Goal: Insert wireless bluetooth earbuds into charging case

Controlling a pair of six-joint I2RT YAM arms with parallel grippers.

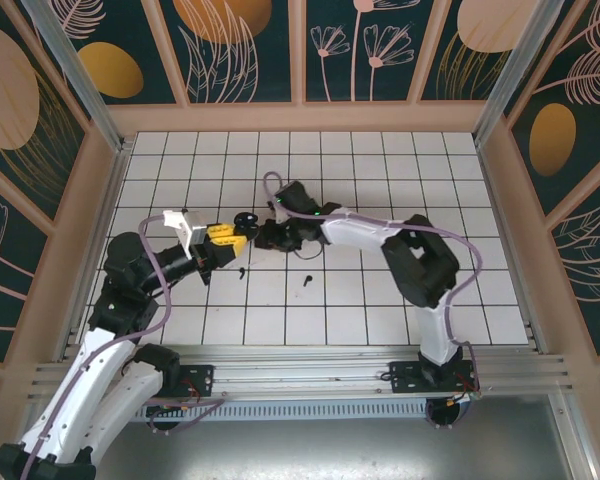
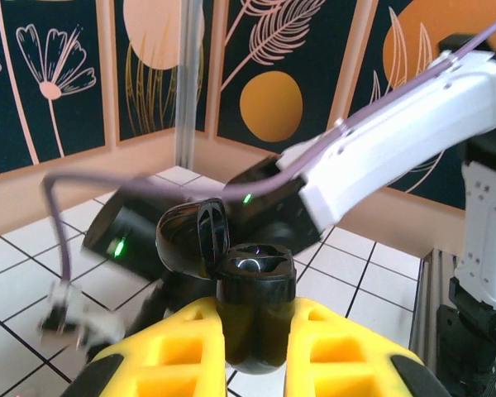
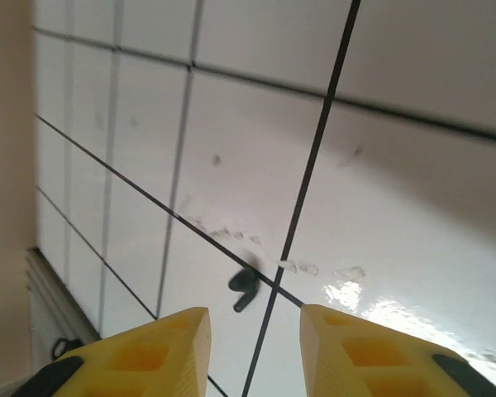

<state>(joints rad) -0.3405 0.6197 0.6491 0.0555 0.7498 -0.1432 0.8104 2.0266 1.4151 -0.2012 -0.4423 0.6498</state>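
At the near edge, an aluminium rail [image 1: 310,360] carried the two arm bases. Beyond it lay the table [image 1: 380,170], a glossy white surface ruled into square tiles by thin black lines, with a few faint scuffs and a bright glare patch in the right wrist view.

Two black earbuds rested on the tiles in the near-middle of the table, apart from each other: the left earbud [image 1: 241,270] just near of the left hand and the right earbud [image 1: 307,279] a tile or so to its right. In the right wrist view one earbud [image 3: 245,288] lay beside a grid line; which of the two it was I cannot tell.

The left hand [image 1: 228,238] was clamped on the black charging case [image 1: 245,221], held upright between its yellow fingers [image 2: 182,347] with the lid [image 2: 194,236] swung open. The right hand [image 1: 263,238] hovered just right of the case, its yellow fingers [image 3: 149,356] parted with nothing between them.

A pale wooden border [image 1: 300,117] framed the table. Behind it rose wall panels [image 1: 250,45] of dark teal with orange discs and pale line-drawn leaves and flowers, and metal posts [image 1: 75,70] stood at the far corners.
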